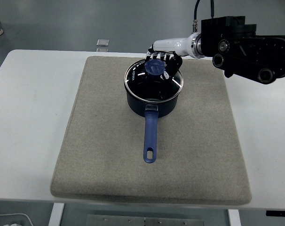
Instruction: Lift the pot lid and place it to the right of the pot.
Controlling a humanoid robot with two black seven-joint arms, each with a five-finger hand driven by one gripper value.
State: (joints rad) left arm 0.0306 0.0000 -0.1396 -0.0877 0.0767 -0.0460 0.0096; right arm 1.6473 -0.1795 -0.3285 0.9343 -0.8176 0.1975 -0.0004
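Lid [154, 81] sits on the pot [153, 92], its blue knob [154, 67] gripped by the right hand [162, 63] from behind. Pot rests on the grey mat [109, 155]; lift and placement right of the pot remain undone.

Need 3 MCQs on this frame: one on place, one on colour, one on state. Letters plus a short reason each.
1. Where does the pot stand?
A. on the grey mat
B. on bare table
C. on a tray

2. What colour is the lid knob?
A. red
B. blue
C. white

3. What is the right hand doing?
A. resting at the table edge
B. holding the pot's handle
C. closed around the lid knob

Key:
1 A: the pot sits on the mat, toward its far side.
2 B: the knob is blue like the handle.
3 C: the fingers curl around the knob, over the glass lid.
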